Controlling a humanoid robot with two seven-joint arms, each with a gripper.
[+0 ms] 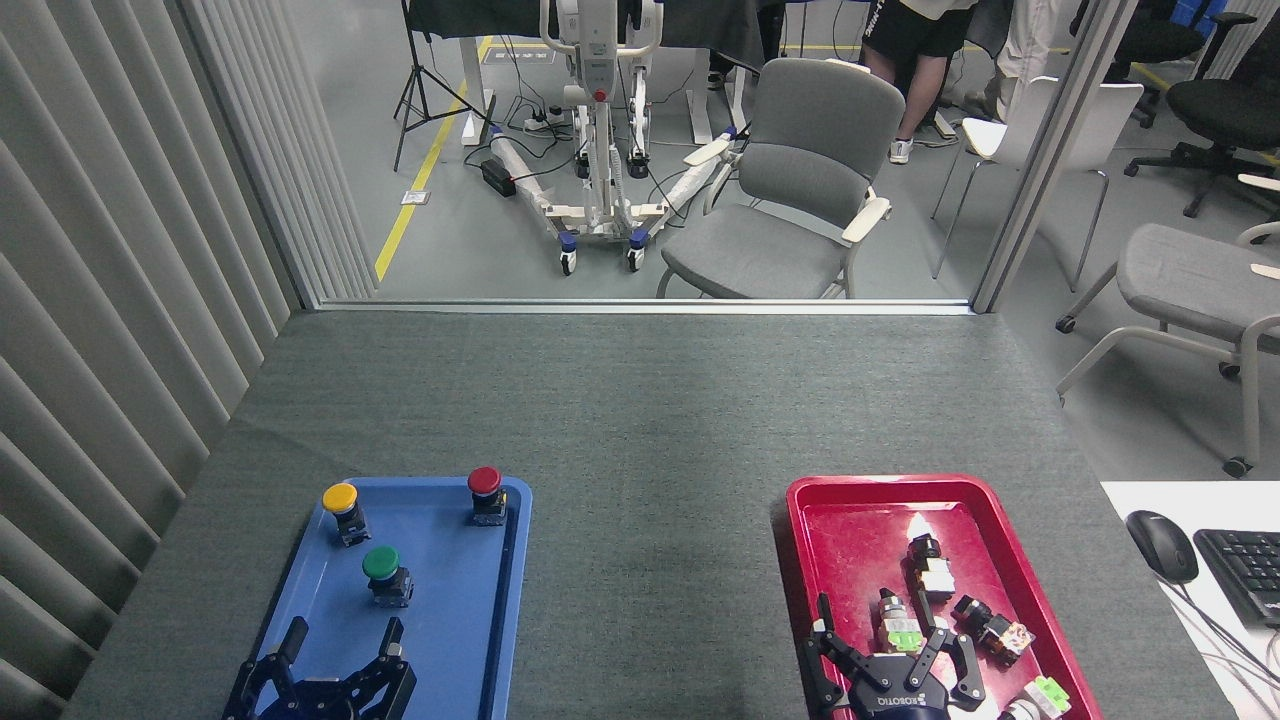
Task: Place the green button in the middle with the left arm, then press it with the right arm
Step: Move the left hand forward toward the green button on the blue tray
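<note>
A: While the green button (386, 574), a small push button with a round dark-green cap on a black-and-blue blocky base, is seen standing upright on the blue plastic tray (470, 610), nothing has yet been placed on the grey felt-like table (650, 440) between the trays.

B: Which claw is nearer to it?

A: The left black two-fingered claw (340, 650) is found at the near end of the same tray, fingers spread wide and nothing held. The button lies just ahead of it, slightly to its right, apart from the fingertips.

B: And the long axis?

A: It is vertical, cap uppermost, so a grasp around the base or under the cap is judged likely. A short forward reach is called for, and then a carry to the right, over the tray rim, to the middle.

B: What else must be avoided?

A: The yellow-capped button (343, 510) and the red-capped button (486, 494) are set farther back on the tray, clear of the approach.

B: The other claw?

A: The right black claw (885, 660) is held open and empty over the red plastic tray (830, 500), among small switch parts, well apart from the button.
</note>
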